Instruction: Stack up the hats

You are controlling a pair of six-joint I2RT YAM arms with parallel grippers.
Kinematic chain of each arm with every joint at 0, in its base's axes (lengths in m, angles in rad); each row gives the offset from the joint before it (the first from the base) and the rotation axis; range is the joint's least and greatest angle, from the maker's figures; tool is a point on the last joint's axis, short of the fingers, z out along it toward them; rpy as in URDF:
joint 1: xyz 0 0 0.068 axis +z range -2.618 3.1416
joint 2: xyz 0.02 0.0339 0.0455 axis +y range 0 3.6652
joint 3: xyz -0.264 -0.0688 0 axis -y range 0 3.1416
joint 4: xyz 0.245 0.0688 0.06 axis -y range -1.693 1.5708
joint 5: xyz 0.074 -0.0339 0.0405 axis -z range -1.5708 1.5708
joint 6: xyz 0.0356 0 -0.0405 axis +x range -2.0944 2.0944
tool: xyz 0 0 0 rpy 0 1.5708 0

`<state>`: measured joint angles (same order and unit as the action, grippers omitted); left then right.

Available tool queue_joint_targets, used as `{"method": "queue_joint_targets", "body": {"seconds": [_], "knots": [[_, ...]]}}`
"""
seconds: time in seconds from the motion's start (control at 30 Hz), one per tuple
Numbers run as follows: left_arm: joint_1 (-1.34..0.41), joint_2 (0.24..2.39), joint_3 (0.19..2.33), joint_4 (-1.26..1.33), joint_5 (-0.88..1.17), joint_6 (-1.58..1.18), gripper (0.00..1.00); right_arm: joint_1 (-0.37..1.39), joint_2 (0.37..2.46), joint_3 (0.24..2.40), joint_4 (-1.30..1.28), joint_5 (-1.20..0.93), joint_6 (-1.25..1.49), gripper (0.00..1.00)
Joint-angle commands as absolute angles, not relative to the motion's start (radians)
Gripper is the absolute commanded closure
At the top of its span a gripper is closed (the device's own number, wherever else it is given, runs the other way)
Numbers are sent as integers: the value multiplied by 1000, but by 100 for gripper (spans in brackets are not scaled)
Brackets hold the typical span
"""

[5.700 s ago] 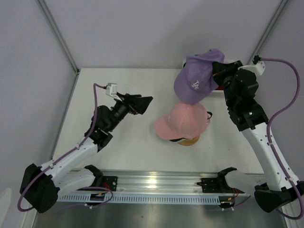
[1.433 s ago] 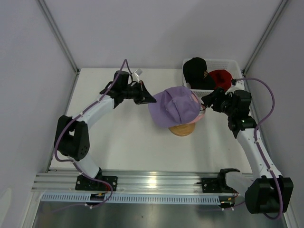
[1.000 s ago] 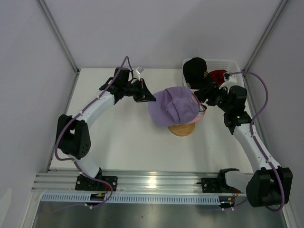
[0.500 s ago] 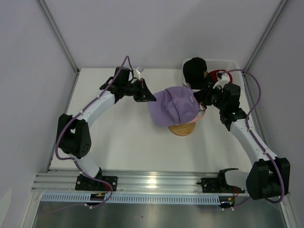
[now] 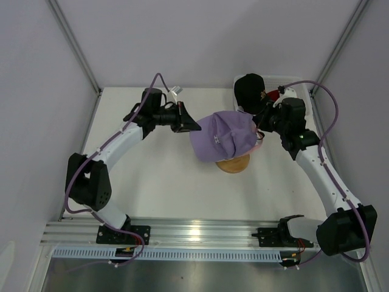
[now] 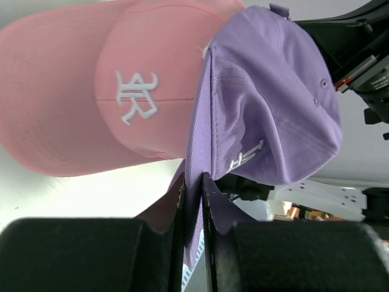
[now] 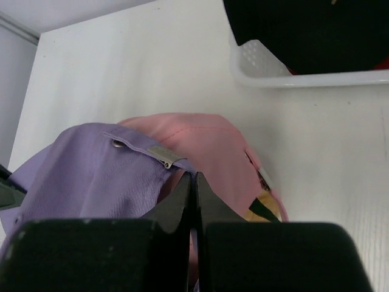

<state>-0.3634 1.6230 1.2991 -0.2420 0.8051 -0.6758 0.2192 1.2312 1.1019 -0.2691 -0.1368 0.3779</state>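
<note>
A lavender hat [image 5: 222, 140] sits askew over a pink hat [image 5: 258, 146] on the round wooden stand [image 5: 234, 164]. My left gripper [image 5: 193, 126] is shut on the lavender hat's brim; the left wrist view shows that brim [image 6: 193, 201] pinched between the jaws, with the pink hat [image 6: 91, 91] behind it. At the back of the lavender hat [image 7: 91, 173], my right gripper [image 7: 193, 177] is shut on the strap edge, just over the pink hat [image 7: 213, 149]. A black hat [image 5: 249, 90] and a red hat [image 5: 281, 93] lie in the basket.
A white mesh basket [image 5: 289, 78] stands at the back right corner, close behind my right arm; its rim [image 7: 292, 78] shows in the right wrist view. Slanted frame posts rise at both back corners. A metal rail runs along the near edge.
My right gripper has swung in to the back of the lavender hat and closed on its strap edge. My left gripper has closed on the brim.
</note>
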Motion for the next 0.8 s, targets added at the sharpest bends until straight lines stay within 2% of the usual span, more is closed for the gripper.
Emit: {"method": "queue_joint_targets", "body": {"seconds": [0.0,0.13,0.3,0.4,0.43,0.6,0.77], "knots": [[-354,1574,1267,-135,876,-747,85,224,1177,1195,-417,-19,410,100],[-354,1565,1259,-135,893,-782,89,219,1169,1265,-528,84,402,100],[-348,1563,1256,-51,969,-871,92,213,1172,1331,-656,65,420,100],[-350,1543,1230,29,989,-949,95,224,1122,1373,-710,58,413,100],[-350,1533,1233,19,979,-943,99,227,1085,1374,-721,77,411,100],[-357,1509,1233,-66,887,-887,99,224,1011,1353,-793,173,380,100],[-382,1499,1172,101,934,-1023,99,219,985,1373,-853,181,393,100]]}}
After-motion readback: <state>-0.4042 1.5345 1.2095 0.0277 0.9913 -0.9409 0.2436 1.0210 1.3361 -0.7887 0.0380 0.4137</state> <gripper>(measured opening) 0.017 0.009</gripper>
